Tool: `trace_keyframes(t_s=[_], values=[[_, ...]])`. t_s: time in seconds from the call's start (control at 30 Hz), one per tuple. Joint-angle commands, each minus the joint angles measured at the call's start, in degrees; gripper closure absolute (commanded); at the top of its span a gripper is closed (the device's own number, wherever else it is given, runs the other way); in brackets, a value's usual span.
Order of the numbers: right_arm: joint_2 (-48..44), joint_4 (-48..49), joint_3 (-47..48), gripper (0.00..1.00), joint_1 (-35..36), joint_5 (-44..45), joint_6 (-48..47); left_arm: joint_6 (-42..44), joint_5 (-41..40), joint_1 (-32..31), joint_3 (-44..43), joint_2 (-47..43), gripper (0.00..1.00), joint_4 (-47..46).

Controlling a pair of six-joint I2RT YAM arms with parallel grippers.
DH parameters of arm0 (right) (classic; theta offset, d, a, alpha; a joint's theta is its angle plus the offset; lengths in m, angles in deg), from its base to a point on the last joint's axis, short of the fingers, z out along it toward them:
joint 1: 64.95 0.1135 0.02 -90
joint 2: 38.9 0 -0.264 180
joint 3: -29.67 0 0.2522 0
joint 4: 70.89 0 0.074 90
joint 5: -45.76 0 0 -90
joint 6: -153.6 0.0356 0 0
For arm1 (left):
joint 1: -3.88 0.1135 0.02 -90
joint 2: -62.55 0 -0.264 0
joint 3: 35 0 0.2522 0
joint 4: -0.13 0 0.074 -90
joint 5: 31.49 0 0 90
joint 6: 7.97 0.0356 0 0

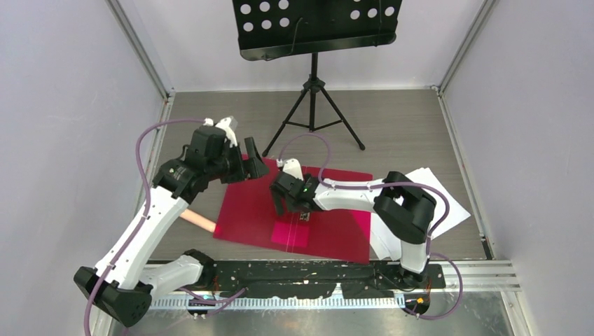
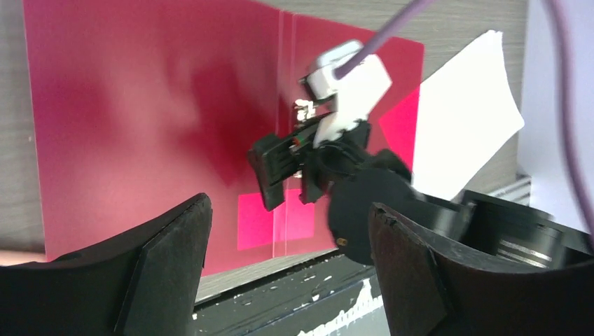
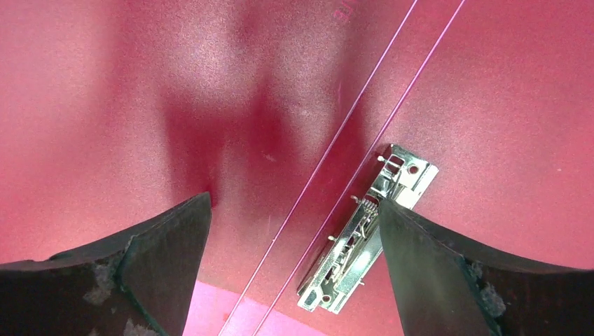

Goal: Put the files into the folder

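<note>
The crimson folder [image 1: 245, 210] lies open and flat on the table. Its metal spring clip [image 1: 305, 215] and pink patch [image 1: 291, 234] sit by the spine. My right gripper [image 1: 288, 206] is open and empty, low over the spine; in the right wrist view [image 3: 294, 206] the clip [image 3: 364, 231] lies just inside the right finger. My left gripper [image 1: 253, 159] is open and empty above the folder's far left corner. The left wrist view [image 2: 291, 210] looks across the folder [image 2: 140, 105] at the right gripper [image 2: 287, 175]. The white files [image 1: 448, 203] lie to the right, partly under the right arm.
A black music stand on a tripod [image 1: 313, 105] stands at the back centre. A pale pink stick [image 1: 199, 221] lies by the folder's left edge under the left arm. A black rail [image 1: 315, 280] runs along the near edge. Walls close both sides.
</note>
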Motion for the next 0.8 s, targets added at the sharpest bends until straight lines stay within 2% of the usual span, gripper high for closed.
trace_keyframes(t_s=[0.0,0.1,0.2,0.27,0.33,0.4,0.53,0.67,0.77], values=[[2.0,2.1,-2.4,0.06,-0.2,-1.5,-2.6,-7.2,-6.0,-0.3,9.1,-3.3,0.19,-8.2],[-1.2,10.1,-7.5,0.09,-0.3,-5.5,-6.2,-8.6,-10.5,-0.3,16.3,-2.9,0.19,-12.4],[-5.5,14.3,-11.1,0.13,-0.6,-7.5,-9.2,-8.9,-8.5,-0.2,21.3,1.4,0.21,-16.3],[-7.8,16.3,-13.4,0.23,-1.4,-8.9,-10.5,-9.5,-7.9,-0.3,23.6,5.4,0.26,-19.2],[-9.9,17.7,-16.2,0.42,-2.5,-9.8,-11.6,-10.0,-5.2,-0.5,26.4,9.8,0.35,-22.8],[-11.6,18.7,-17.3,0.46,-3.7,-11.9,-13.1,-10.6,-3.2,-0.7,28.4,13.7,0.43,-26.2],[-12.5,17.9,-16.7,0.47,-4.7,-12.6,-16.8,-11.7,-2.0,-3.3,29.0,19.5,0.56,-28.5],[-11.7,14.5,-14.1,0.44,-5.6,-11.0,-19.1,-15.3,-1.5,-6.4,30.1,21.8,0.64,-31.0],[-12.3,11.5,-12.7,0.43,-6.8,-9.7,-18.6,-19.5,-1.6,-8.1,32.1,22.1,0.74,-32.8]])
